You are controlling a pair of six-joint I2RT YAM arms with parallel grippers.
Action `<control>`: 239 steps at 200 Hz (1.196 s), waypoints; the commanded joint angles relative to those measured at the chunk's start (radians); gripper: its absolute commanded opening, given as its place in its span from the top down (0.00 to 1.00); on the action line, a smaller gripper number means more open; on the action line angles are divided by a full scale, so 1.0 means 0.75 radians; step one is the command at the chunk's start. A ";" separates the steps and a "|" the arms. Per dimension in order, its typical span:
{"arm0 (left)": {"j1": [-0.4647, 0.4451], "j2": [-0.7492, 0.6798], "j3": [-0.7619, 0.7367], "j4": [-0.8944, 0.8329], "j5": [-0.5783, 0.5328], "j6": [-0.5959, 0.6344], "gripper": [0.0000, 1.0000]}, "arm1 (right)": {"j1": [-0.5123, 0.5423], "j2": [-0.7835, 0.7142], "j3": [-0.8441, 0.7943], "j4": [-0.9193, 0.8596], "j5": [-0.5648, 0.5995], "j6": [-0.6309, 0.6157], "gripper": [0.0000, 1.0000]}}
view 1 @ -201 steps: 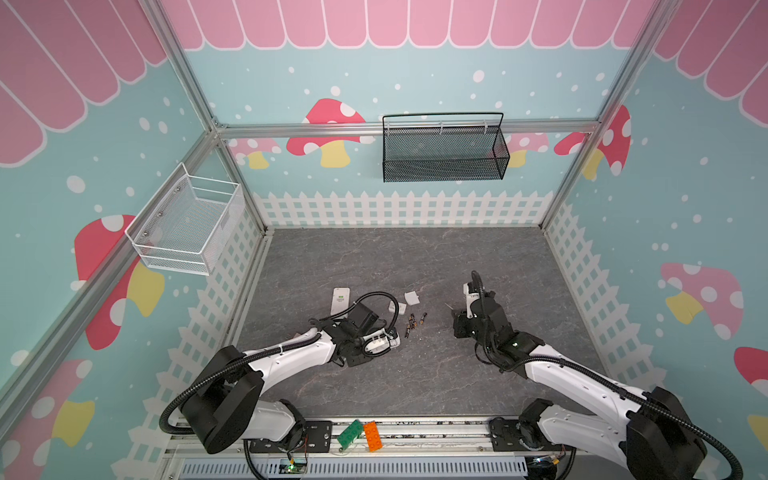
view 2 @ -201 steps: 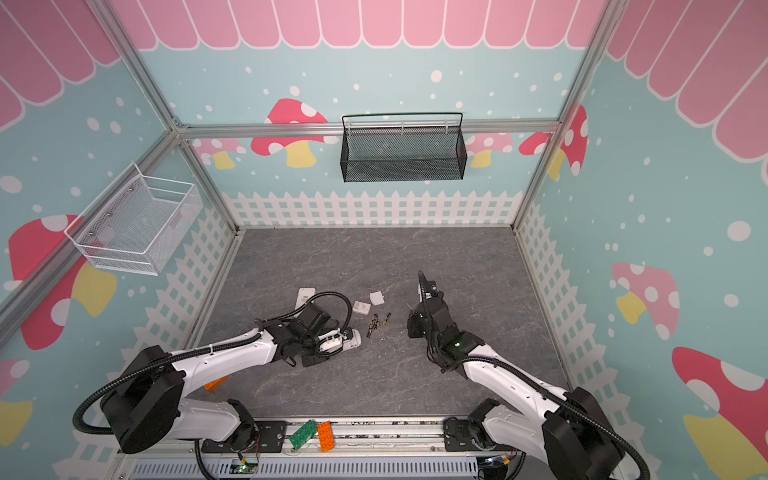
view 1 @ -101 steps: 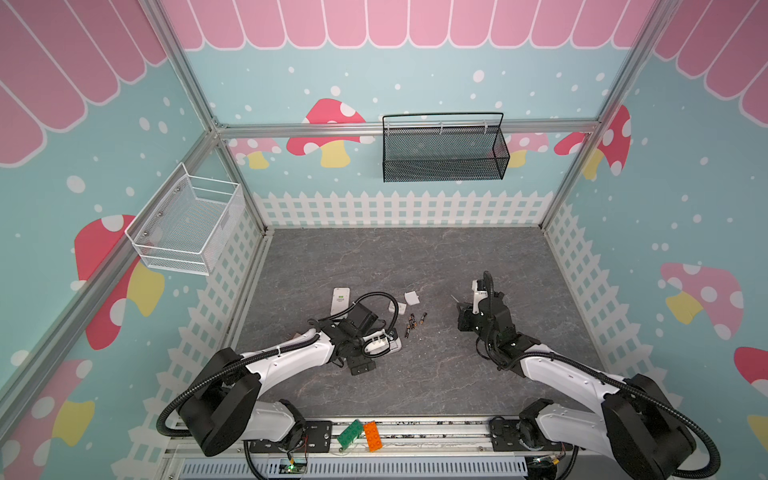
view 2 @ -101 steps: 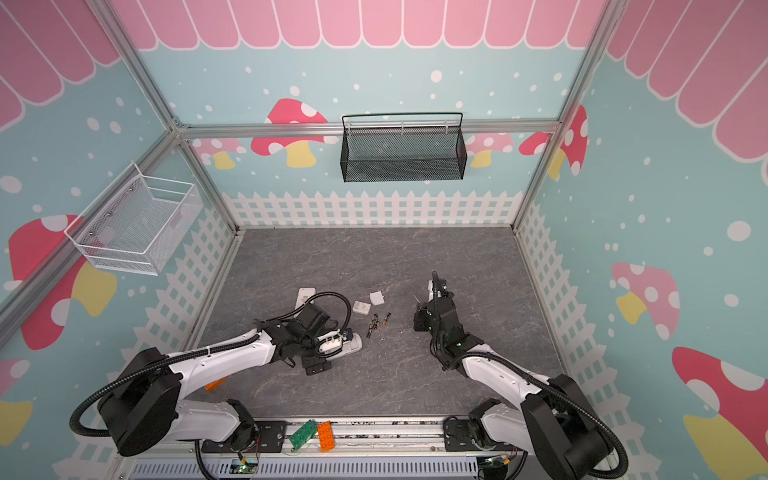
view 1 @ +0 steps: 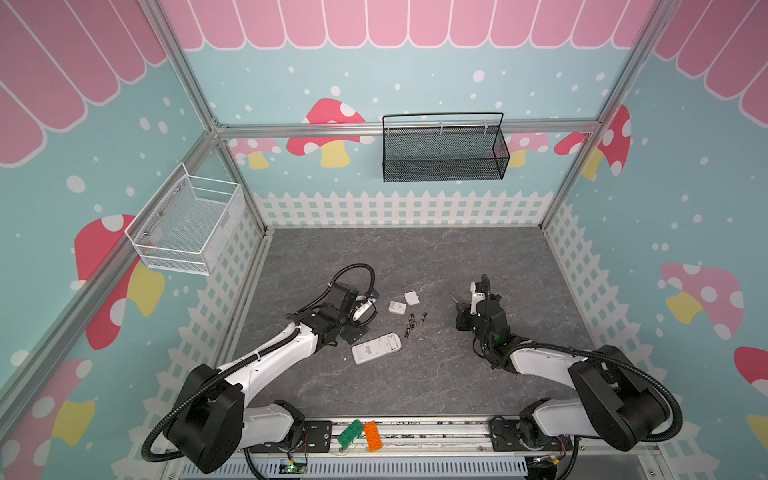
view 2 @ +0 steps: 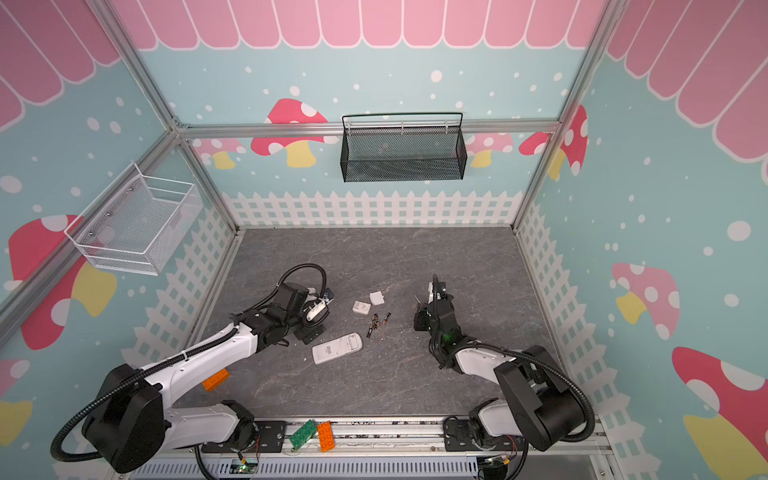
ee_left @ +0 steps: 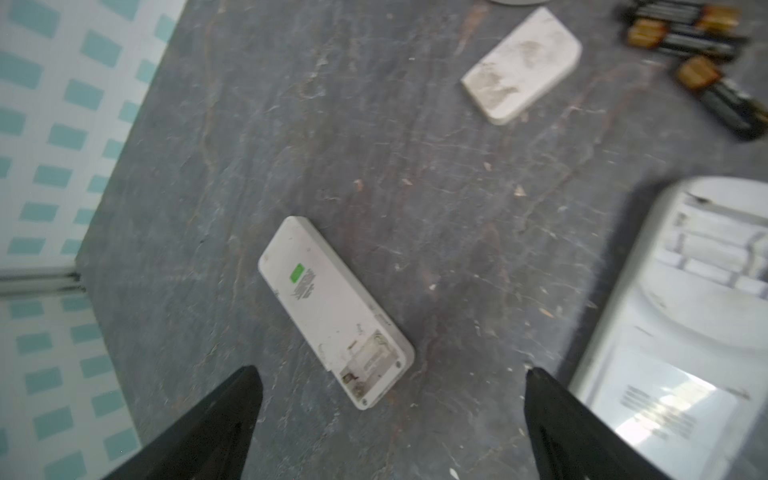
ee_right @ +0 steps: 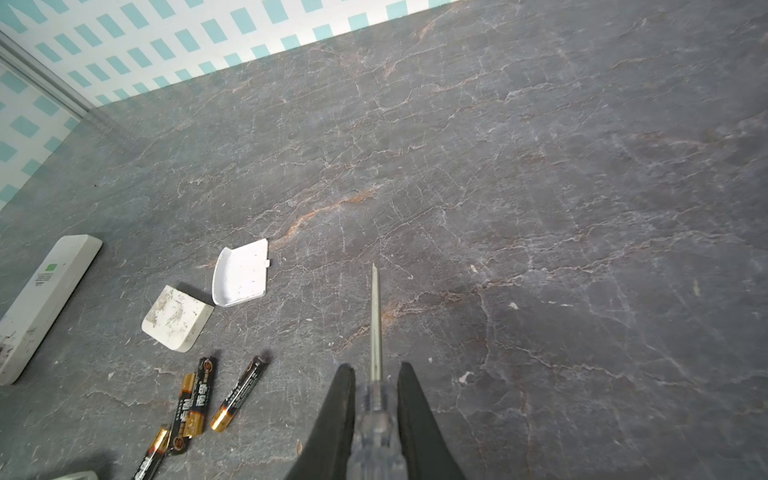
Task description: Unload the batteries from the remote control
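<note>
Four batteries [view 1: 414, 322] loose on the surface [view 1: 415, 257]
Long axes roughly toward the back wall [view 1: 399, 83]; between the spread left end effector [ee_left: 392, 374] and right end effector [ee_right: 376, 370] pinching a screwdriver [ee_right: 375, 316]

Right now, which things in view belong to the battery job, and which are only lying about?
Job: four batteries; large remote; small remote; two loose covers; screwdriver in the right pincer.
Lying about: green brick and orange brick on the front rail; hanging black basket and white basket.
</note>
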 commanded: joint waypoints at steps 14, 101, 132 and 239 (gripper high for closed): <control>0.087 -0.036 -0.026 0.166 -0.124 -0.230 0.01 | -0.006 0.056 -0.045 0.156 -0.012 0.010 0.70; 0.370 0.056 -0.116 0.525 0.204 -0.487 0.01 | -0.007 -0.057 -0.071 0.112 0.032 -0.074 0.36; 0.424 0.103 -0.149 0.698 0.244 -0.513 0.01 | -0.013 -0.182 -0.014 -0.042 0.073 -0.178 0.28; 0.469 0.226 -0.258 1.073 0.337 -0.607 0.01 | -0.177 -0.513 -0.041 -0.091 0.318 -0.613 0.03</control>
